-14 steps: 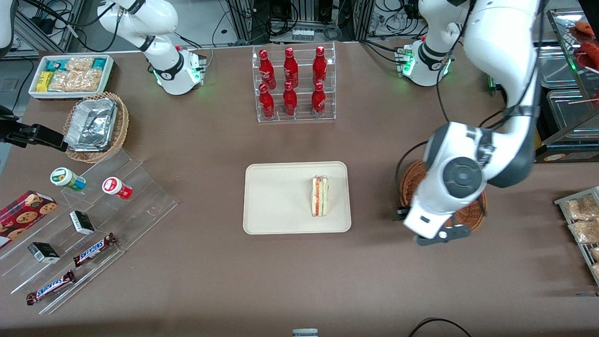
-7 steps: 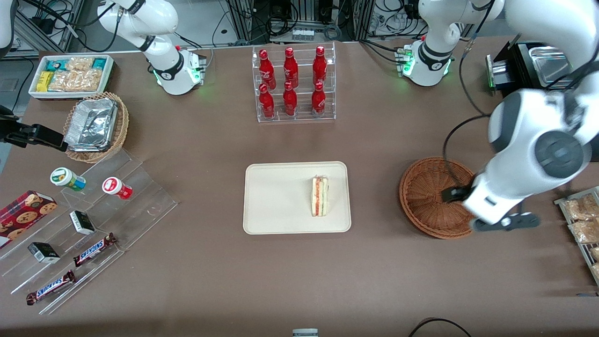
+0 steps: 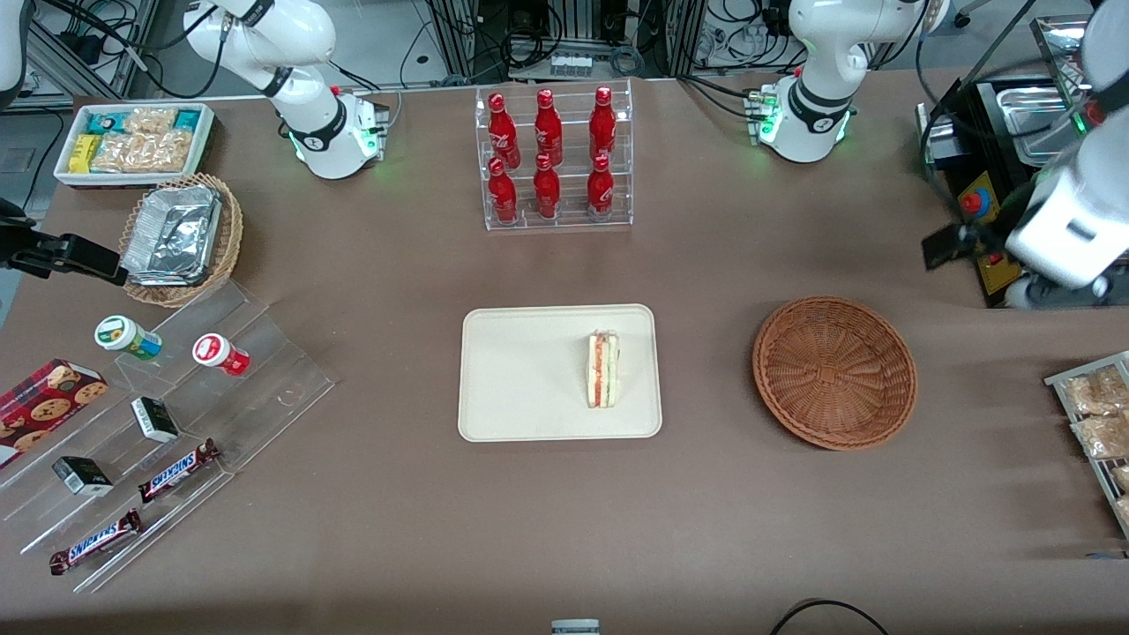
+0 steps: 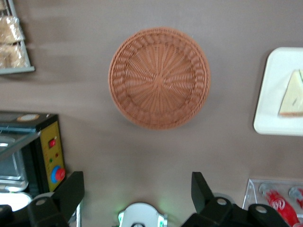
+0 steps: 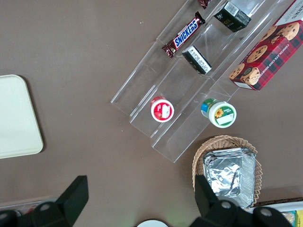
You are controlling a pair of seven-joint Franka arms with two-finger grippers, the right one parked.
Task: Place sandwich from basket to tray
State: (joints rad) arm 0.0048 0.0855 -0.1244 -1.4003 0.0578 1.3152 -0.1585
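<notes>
Jaws (image 4: 137,191) withdrawn, spread above brown table (image 3: 706,529).

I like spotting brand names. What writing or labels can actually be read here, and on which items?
"SNICKERS": on the chocolate bar on the clear stepped stand, and on both bars in the front view.
Red bottles: white script, too small to read.
Cookie box, small dark packets, round tubs: print unreadable.
Sandwich, tray, basket, gripper high above the table: no text.
</notes>
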